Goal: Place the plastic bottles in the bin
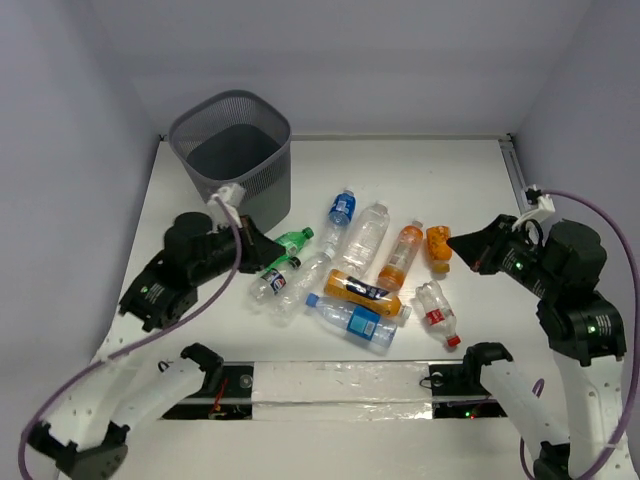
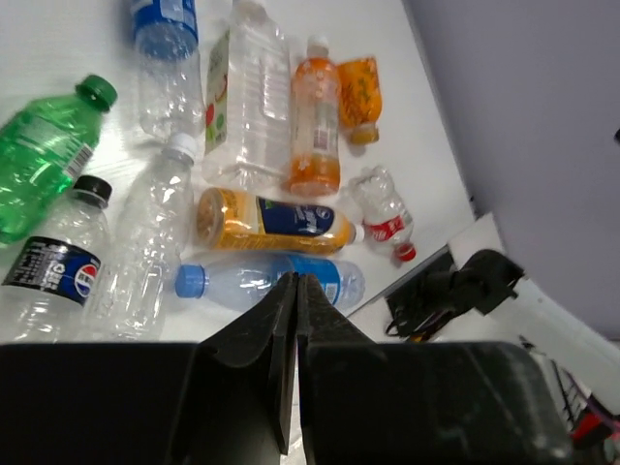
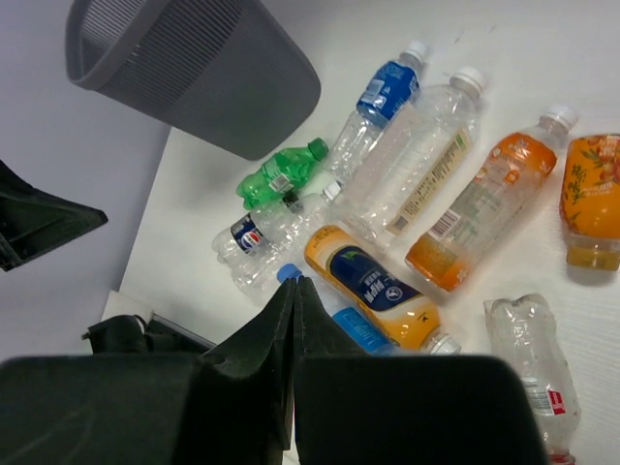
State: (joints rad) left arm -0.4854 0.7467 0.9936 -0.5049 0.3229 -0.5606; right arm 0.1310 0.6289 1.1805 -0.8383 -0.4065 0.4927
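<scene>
From the overhead camera, I see the plastic bottles (image 1: 366, 235) lying on their sides in a loose heap in the middle of the table (image 1: 470, 180). The bin (image 1: 262, 180) stands upright at the far left, just beyond the left arm and well apart from the right one. I judge it sits there so that a short swing from the left can drop a bottle in. My left gripper (image 1: 268, 245) hovers with its jaws pressed together, holding nothing, its tip just beside the green bottle (image 1: 291, 240). My right gripper (image 1: 458, 240) is likewise closed and empty, pointing at the small orange bottle (image 1: 438, 247). Each seems parked at its own flank of the heap, ready to begin. The bin's inside is dark, and I cannot tell whether anything lies at the bottom. Through the left wrist camera, the closed fingers meet in a thin seam over the blue-capped bottle (image 2: 262, 281) and hide its near side. The Pepsi bottle (image 2: 53, 276) and the green one are cut off at the left border, and the bin is out of view. Through the right wrist camera, the fingers again meet with no gap and cover part of the blue-capped bottle. The bin shows only as a slanted wall and part of its rim. The crushed red-label bottle (image 3: 528, 358) runs off the bottom edge.
</scene>
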